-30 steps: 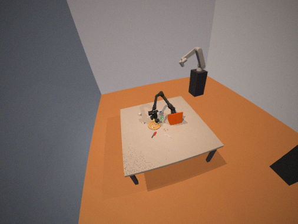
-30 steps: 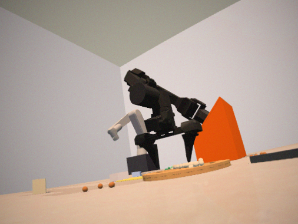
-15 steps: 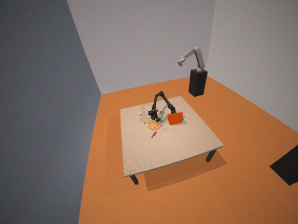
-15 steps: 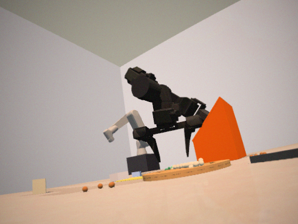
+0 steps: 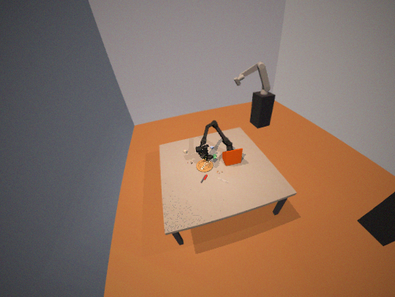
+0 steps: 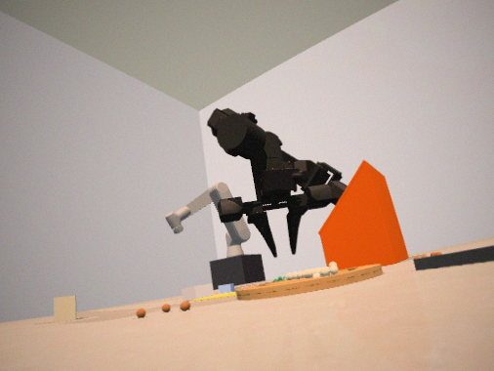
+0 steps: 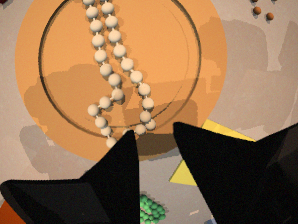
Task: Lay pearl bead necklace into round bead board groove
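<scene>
The round wooden bead board (image 5: 198, 168) (image 6: 273, 290) (image 7: 27, 65) lies flat, with a thin circular groove inside its rim. The pearl bead necklace (image 6: 312, 271) (image 7: 114, 36) lies on it. In the wrist view two roughly side-by-side strands run across the board's middle; the lower end zigzags over the groove near the rim, partly hidden behind the left finger. The strands' upper end is cut off by the frame. My gripper (image 5: 206, 158) (image 6: 285, 255) (image 7: 153, 132) is open partway and empty. It hangs above the board, its fingertips clear of the necklace in the exterior view.
Green beads (image 7: 151, 210) and a yellow sheet (image 6: 215, 296) (image 7: 184, 176) lie beside the board. An orange block (image 5: 233, 157) (image 6: 358, 229) stands near my arm's base. A blue block (image 6: 226, 288), small brown balls (image 6: 185, 306) (image 7: 270, 16), a beige block (image 6: 65, 308) and a red-and-dark tool (image 5: 205, 177) lie around.
</scene>
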`<state>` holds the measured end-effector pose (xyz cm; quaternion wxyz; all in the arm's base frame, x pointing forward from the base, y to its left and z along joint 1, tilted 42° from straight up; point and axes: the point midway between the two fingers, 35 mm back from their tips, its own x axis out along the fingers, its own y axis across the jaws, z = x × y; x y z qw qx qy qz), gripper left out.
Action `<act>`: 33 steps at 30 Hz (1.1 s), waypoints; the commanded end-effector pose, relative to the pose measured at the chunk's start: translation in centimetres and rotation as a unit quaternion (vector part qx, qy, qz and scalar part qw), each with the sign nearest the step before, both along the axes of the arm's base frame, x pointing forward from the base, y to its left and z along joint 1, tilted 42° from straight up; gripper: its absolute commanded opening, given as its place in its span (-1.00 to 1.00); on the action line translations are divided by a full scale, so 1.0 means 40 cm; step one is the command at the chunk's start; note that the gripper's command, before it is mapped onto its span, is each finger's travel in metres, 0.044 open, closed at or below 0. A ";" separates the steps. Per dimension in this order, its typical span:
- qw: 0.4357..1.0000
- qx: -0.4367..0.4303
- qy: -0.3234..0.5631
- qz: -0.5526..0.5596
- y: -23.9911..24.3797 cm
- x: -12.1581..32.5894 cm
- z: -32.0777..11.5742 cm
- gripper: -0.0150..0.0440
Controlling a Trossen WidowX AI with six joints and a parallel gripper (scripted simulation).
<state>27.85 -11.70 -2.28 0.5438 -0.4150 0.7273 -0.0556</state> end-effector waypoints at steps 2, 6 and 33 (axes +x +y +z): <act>1.000 0.001 0.007 0.002 -0.018 -0.006 -0.023 -0.08; 1.000 0.000 -0.001 0.000 -0.010 0.001 -0.008 -0.08; 1.000 0.000 0.003 0.001 -0.056 -0.009 -0.062 -0.17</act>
